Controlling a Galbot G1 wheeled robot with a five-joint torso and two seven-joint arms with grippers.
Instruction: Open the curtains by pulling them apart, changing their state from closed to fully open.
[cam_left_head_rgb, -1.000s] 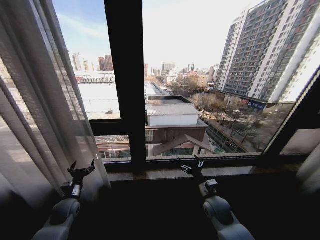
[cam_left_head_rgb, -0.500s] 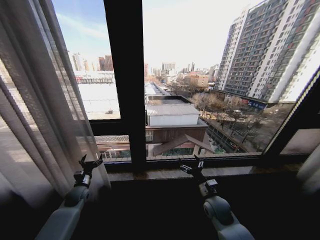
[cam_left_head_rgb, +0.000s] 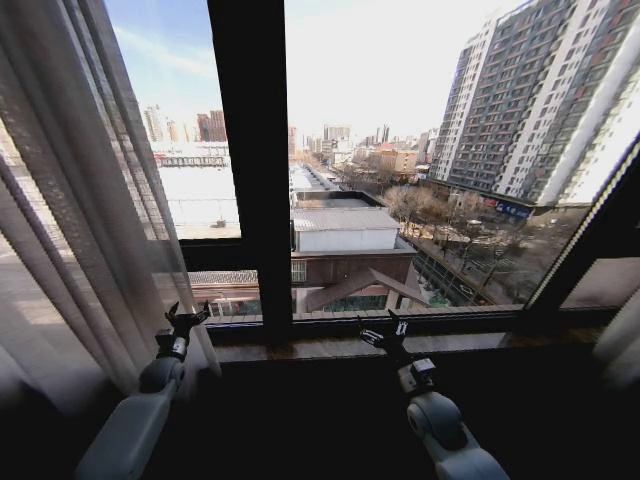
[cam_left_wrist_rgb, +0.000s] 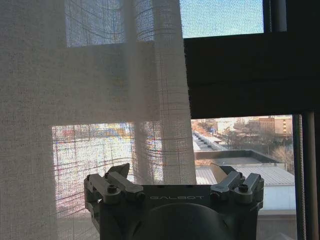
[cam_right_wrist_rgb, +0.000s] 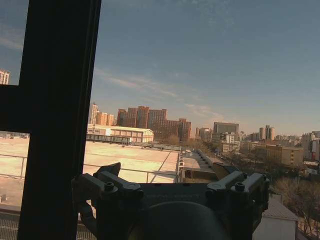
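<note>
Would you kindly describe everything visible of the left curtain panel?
The left curtain panel is sheer, off-white, loosely woven fabric hanging in long vertical pleats. It is drawn to the window's left side, its inner edge slanting down to the sill. The left hand, fingers open, sits at its lower edge; contact is unclear.

Left curtain panel gathered at the window's left side; its inner edge hangs just beside the spread left gripper. Dark vertical frame bar stands between the two grippers. Spread right gripper faces bare glass above the sill, nothing before it.
</note>
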